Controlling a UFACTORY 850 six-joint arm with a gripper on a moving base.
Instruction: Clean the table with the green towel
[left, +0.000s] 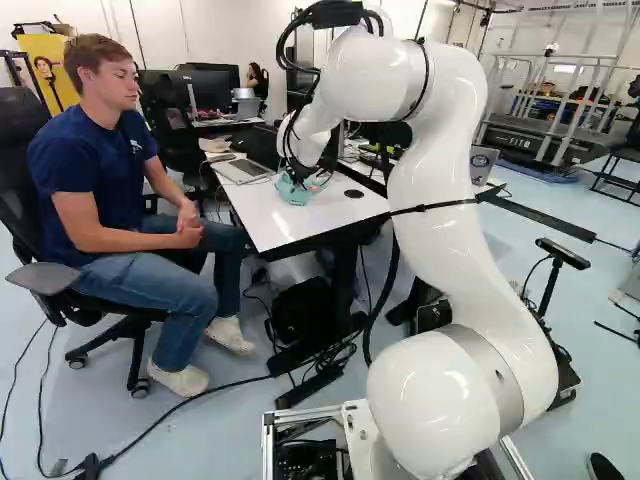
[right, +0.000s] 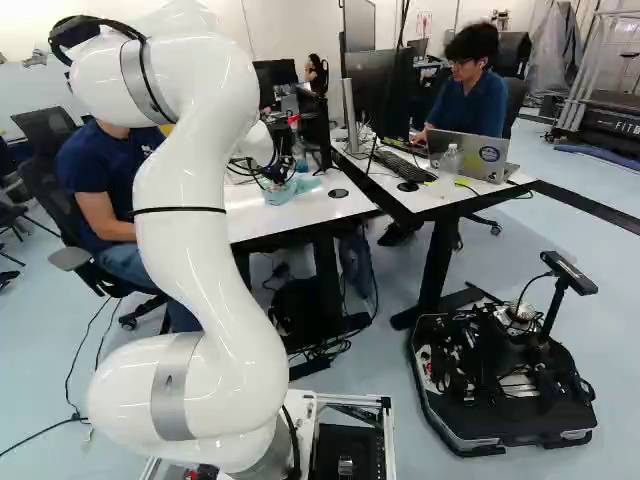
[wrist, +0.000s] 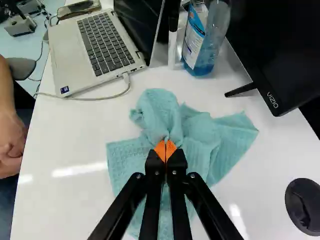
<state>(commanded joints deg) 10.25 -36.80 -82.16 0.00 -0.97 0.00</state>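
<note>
On the white table (wrist: 65, 210), towel (wrist: 159, 107) lies partly bunched, partly spread, under the gripper (left: 313, 180). Gripper clenched on towel, orange pads (wrist: 160, 150) pinching a raised fold, rest of the cloth splayed around on the tabletop. Open laptop (wrist: 67, 55), bottle (wrist: 201, 42) and monitor (wrist: 280, 55) stand near towel, all apart from it. Black disc (wrist: 304, 205) sits well to one side.

White table (wrist: 60, 200) with green towel (wrist: 125, 160), laptop (wrist: 70, 50), bottle (wrist: 200, 42), monitor (wrist: 285, 50)

Crinkled waffle-textured cloth towel (wrist: 200, 137) on glossy smooth white table (wrist: 75, 200).
</note>
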